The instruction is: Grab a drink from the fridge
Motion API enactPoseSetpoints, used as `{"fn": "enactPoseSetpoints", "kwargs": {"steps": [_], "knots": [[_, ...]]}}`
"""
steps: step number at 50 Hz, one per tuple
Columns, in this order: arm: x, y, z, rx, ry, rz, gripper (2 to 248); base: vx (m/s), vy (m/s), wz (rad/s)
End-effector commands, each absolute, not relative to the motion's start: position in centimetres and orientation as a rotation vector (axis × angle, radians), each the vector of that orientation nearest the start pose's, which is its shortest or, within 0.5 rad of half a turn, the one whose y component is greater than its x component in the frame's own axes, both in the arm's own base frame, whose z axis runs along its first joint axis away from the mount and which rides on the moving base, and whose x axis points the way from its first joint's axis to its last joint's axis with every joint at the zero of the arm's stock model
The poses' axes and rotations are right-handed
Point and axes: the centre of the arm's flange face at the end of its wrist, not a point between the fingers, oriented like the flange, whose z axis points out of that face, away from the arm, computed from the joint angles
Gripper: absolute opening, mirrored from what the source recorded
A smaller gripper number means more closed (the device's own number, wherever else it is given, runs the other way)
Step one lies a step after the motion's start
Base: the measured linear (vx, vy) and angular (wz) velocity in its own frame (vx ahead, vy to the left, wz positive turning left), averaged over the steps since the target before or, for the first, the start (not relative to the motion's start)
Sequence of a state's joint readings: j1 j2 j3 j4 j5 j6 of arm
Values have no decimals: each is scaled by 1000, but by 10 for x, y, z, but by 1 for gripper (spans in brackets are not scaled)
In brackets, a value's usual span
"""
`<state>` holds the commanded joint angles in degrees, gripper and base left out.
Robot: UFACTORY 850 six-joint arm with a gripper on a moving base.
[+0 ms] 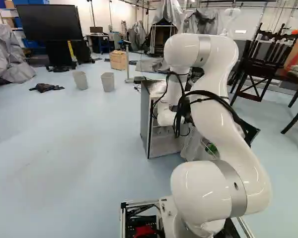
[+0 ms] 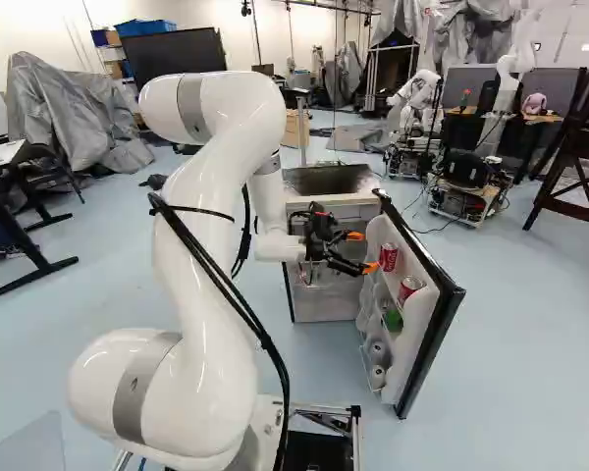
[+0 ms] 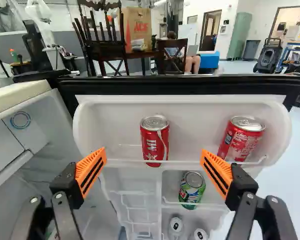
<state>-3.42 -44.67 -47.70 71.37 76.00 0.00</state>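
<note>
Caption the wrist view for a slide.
Open gripper before a red soda can on the top shelf of the fridge door, a second red can alongside.

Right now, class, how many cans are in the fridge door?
5: two red cans up top, one green can below, two pale cans lowest. More may be hidden.

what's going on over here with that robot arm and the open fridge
A white robot arm is at the open door of a small fridge, apparently to get a drink. Its claw is open and holds nothing. One red can stands ahead of it in the door's top shelf, beside another red can. A green can and two more cans sit lower down.
</note>
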Motion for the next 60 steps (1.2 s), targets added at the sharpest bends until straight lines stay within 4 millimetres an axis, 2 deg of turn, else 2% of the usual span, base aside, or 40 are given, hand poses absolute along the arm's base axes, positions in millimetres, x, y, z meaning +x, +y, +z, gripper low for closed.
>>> {"fn": "enactPoseSetpoints", "kwargs": {"steps": [23,60], "knots": [[477,-123,199,1648,-1263,1301,247,0,0,0],[466,-155,199,1604,-1302,1260,247,0,0,0]]}}
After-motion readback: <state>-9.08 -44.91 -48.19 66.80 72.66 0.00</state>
